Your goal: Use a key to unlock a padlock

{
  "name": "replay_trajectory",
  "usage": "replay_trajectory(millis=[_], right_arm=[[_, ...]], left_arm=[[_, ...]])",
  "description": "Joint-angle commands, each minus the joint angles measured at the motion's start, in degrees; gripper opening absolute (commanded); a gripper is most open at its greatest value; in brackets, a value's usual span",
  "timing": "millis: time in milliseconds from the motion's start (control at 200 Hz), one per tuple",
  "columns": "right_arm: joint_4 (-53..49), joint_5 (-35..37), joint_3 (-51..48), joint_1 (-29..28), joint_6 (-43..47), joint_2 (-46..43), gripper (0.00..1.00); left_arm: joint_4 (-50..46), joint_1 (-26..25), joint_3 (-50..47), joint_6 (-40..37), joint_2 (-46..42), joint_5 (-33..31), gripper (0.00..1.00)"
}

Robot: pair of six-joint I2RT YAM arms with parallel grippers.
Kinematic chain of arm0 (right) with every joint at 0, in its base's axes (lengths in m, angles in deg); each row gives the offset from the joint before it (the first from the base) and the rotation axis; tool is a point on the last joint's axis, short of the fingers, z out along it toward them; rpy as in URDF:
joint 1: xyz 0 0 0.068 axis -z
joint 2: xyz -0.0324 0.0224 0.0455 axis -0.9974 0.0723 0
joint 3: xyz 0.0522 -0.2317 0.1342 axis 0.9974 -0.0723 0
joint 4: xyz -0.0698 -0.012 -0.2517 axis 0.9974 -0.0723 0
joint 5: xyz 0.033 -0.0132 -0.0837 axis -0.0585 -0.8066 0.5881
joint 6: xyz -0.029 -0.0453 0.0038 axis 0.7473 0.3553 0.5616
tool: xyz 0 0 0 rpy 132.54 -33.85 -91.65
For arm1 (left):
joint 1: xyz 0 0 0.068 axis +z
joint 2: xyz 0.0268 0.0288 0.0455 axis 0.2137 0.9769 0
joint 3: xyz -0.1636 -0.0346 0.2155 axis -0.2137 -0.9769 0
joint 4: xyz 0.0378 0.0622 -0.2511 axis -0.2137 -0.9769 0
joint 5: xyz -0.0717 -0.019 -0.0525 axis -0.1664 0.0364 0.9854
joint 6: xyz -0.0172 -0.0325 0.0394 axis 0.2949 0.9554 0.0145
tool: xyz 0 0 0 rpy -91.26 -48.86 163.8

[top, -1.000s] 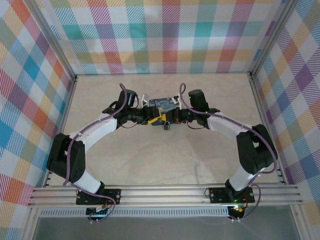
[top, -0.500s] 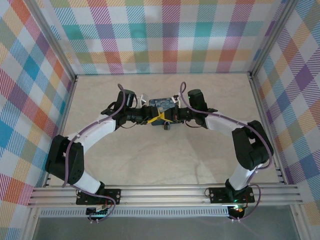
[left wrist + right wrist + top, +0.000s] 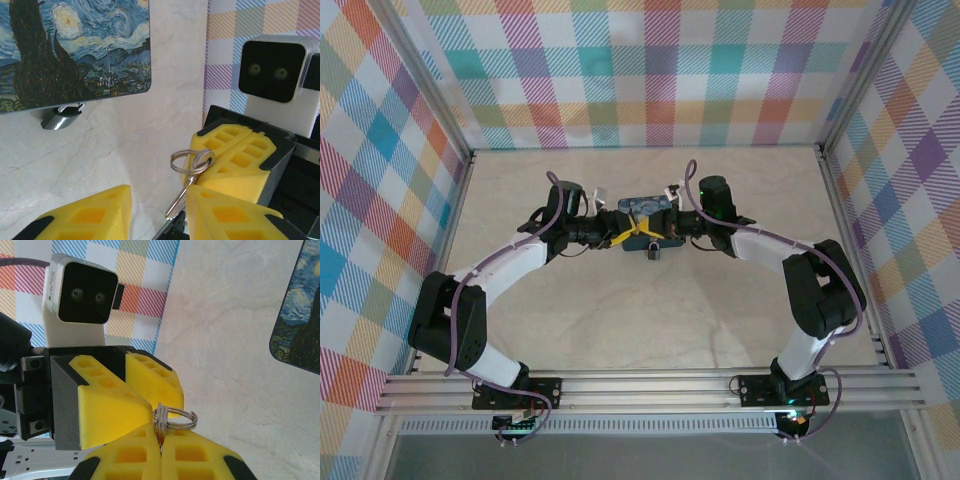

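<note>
Right claw (image 3: 160,436) pinches key (image 3: 180,199) by its head, blade left free for the keyhole. Left claw (image 3: 157,194) spread just beside, closing to take key; padlock (image 3: 61,117) hangs at box (image 3: 75,50) edge, far-middle of table (image 3: 125,150).

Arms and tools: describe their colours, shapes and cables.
The left arm and right arm have white links, black joints and a purple cable each. The left tool and right tool have yellow wedge-shaped fingers with square recesses on black bases, and a white, black-faced camera box.
</note>
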Motion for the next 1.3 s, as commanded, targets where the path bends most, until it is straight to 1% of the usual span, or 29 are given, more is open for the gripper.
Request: replay_trajectory(millis=[0, 225, 600, 930, 1050, 1085, 1150, 1185, 1260, 1295], right_arm=[[3.4, -2.0, -0.7, 0.1, -1.7, 0.9, 0.03], [6.6, -2.2, -1.1, 0.0, -4.0, 1.6, 0.03], [7.1, -2.2, -1.0, -0.2, -4.5, 2.3, 0.03], [6.2, -2.2, -1.1, -0.1, -3.6, 2.4, 0.05], [5.5, -2.2, -1.6, -0.1, -2.9, 2.4, 0.09], [5.3, -2.2, -1.6, -0.1, -2.8, 2.4, 0.11], [4.4, -2.1, -1.9, 0.0, -2.2, 2.3, 0.17], [3.4, -2.1, -1.9, 0.1, -1.5, 2.1, 0.22], [1.0, -1.5, -2.4, 0.7, 0.2, 1.2, 0.27], [-0.9, -1.0, -2.4, 1.2, 1.6, 0.7, 0.31]], left_arm=[[3.9, 0.3, -1.3, 2.7, -1.3, 1.3, 0.32], [4.4, 0.3, -1.8, 3.4, -1.3, 1.5, 0.28], [5.0, 0.3, -1.2, 4.2, -1.4, 1.5, 0.2], [2.2, 0.3, -0.8, 2.6, -1.7, 0.6, 0.05], [1.4, 0.2, -0.4, 1.8, -1.7, 0.1, 0.0], [1.2, 0.3, -0.4, 1.7, -1.7, 0.0, 0.0], [0.7, 0.3, -0.1, 1.4, -1.8, -0.2, 0.0], [0.3, 0.3, 0.0, 1.1, -1.9, -0.4, 0.0], [-2.3, 0.3, 0.8, -0.8, -2.1, -1.3, 0.0], [-4.0, 0.3, 1.3, -1.7, -2.2, -2.0, 0.0]])
